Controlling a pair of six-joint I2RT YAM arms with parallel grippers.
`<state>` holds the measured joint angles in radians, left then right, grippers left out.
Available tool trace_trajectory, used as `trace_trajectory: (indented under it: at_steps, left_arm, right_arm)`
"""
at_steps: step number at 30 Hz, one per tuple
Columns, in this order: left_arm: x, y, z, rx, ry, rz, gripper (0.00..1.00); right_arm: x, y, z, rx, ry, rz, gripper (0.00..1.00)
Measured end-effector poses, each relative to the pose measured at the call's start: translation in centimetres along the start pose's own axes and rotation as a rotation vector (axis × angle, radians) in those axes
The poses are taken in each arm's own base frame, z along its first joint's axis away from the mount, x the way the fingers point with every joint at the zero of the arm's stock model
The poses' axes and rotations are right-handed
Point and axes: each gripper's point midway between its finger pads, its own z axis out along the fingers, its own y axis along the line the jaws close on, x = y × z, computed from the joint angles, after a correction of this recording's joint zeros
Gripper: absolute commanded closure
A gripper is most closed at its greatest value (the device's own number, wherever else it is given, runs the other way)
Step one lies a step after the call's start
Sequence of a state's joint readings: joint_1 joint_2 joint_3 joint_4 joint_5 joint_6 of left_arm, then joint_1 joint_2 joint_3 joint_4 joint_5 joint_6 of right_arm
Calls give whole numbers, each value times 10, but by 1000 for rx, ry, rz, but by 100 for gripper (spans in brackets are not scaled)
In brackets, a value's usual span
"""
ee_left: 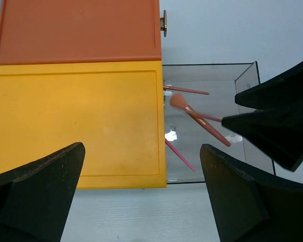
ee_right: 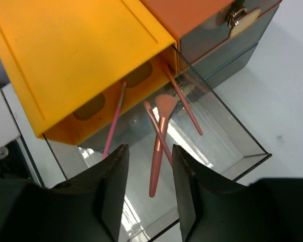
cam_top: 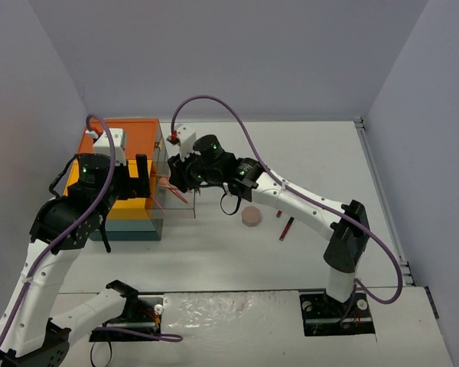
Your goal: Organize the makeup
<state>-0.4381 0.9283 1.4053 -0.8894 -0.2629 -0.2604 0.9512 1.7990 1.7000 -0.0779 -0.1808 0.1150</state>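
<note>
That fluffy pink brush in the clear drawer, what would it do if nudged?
The brush looks thin and straight, so probably light with a stiff handle; only its fluffy head should give. The drawer floor looks smooth, so it may slide or roll. It crosses a thinner brush, so a nudge would likely shift both.

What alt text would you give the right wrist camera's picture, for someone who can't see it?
A clear plastic drawer stands pulled out from under a yellow-topped box, with several thin pink makeup brushes lying loose inside. Two black robot fingers frame the bottom edge, slightly apart, either side of one brush's handle without pinching it.
</note>
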Motion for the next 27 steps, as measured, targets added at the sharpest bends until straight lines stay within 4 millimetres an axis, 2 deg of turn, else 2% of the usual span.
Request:
trace_trajectory:
  at_steps: [2, 6, 8, 10, 12, 14, 16, 19, 21, 23, 25, 27]
  left_arm:
    - [-1, -1, -1, 6, -2, -1, 3]
    - [-6, -7, -1, 32, -1, -4, 3]
    - [-10, -12, 1, 54, 4, -7, 3]
    - [-16, -21, 5, 83, 12, -12, 3]
    - [-21, -32, 10, 123, 21, -31, 3]
    - [-23, -46, 19, 162, 48, -47, 3]
    - [-25, -68, 28, 206, 69, -55, 3]
    - [-23, -110, 38, 283, 100, -30, 3]
    - [-19, -144, 40, 348, 116, -1, 3]
    - [-12, -175, 45, 396, 136, 17, 3]
    - [-1, -200, 52, 425, 166, 34, 3]
    - [11, -215, 64, 420, 199, 45, 3]
  right_arm:
    - [12, 0, 2, -3, 32, 4, 45]
    - [20, -7, -1, 27, 44, -1, 26]
    - [22, -17, -9, 67, 46, 1, 13]
    - [24, -36, -26, 145, 40, 9, 5]
    - [22, -70, -53, 256, 24, 43, 0]
    - [18, -114, -86, 394, -22, 99, 0]
    - [27, -162, -129, 549, -52, 180, 0]
    - [47, -223, -192, 772, -95, 296, 0]
    - [73, -245, -226, 879, -88, 360, 0]
    - [100, -259, -253, 963, -70, 416, 0]
    - [119, -266, -271, 1014, -55, 457, 0]
    - [133, -268, -282, 1042, -46, 487, 0]
